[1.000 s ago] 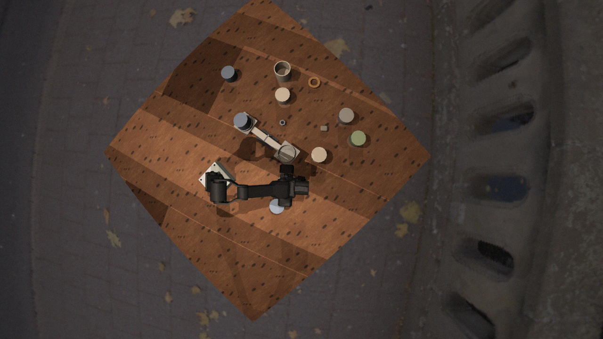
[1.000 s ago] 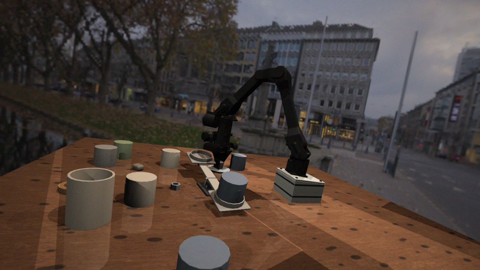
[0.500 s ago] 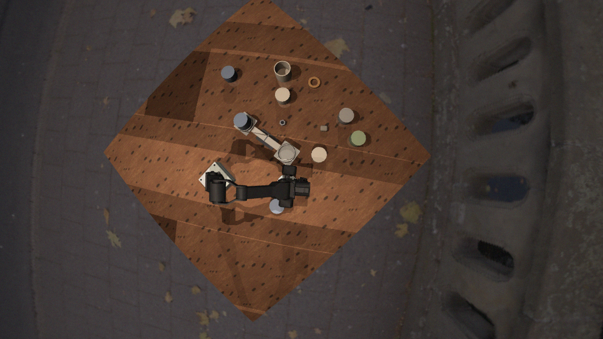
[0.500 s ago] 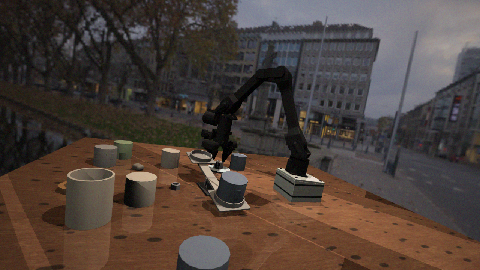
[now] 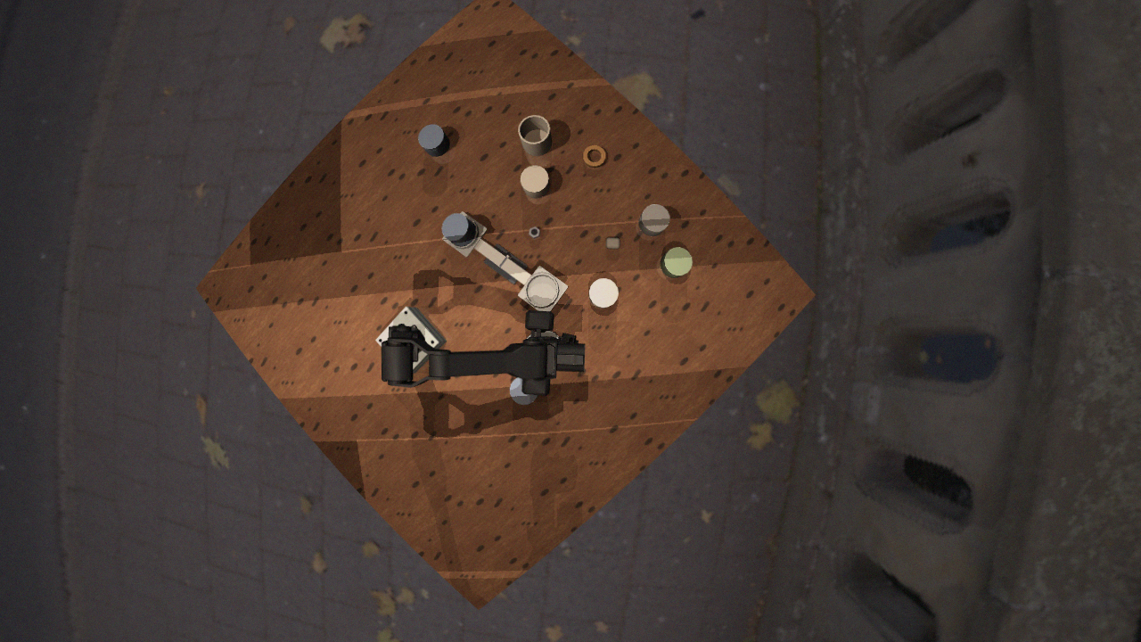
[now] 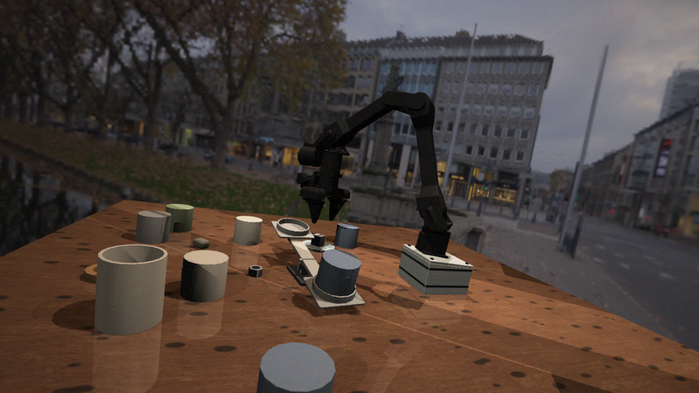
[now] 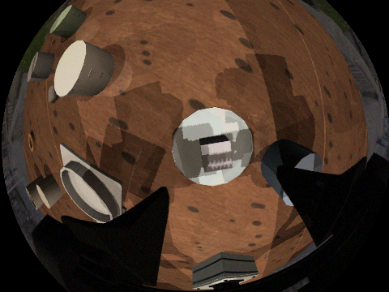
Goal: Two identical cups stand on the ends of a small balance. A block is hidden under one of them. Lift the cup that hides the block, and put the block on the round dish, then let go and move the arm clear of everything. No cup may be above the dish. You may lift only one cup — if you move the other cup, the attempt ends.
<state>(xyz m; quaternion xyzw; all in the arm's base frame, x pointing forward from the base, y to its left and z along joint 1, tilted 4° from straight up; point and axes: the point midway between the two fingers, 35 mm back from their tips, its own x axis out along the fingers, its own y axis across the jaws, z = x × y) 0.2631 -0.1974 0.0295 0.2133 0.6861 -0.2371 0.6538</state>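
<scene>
The block (image 6: 318,239) (image 7: 215,147) sat on the round dish (image 6: 326,248) (image 7: 190,178), beneath the gripper (image 6: 324,220) (image 7: 226,183), whose fingers were spread wide. A straight rise looked best (the blue-grey cup (image 5: 521,390) (image 6: 347,236) (image 7: 272,164) stood near); finger clearance there was hard to judge.

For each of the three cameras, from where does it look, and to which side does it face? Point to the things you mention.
Top: high overhead, facing straight down at the table (image 5: 479,511); arm (image 5: 479,363) and its base block show, fingertips hidden.
Exterior: low beside a table edge, facing across the cups and balance (image 5: 510,265) (image 6: 307,258); the whole arm (image 6: 426,146) shows, with the open gripper (image 6: 325,219).
Wrist: on the arm near the gripper (image 7: 224,182), facing down at the dish (image 6: 328,248) (image 7: 190,122) and block (image 6: 318,239) (image 7: 215,147); both fingers show.
Shared: exterior and wrist both show the block on the dish.
</scene>
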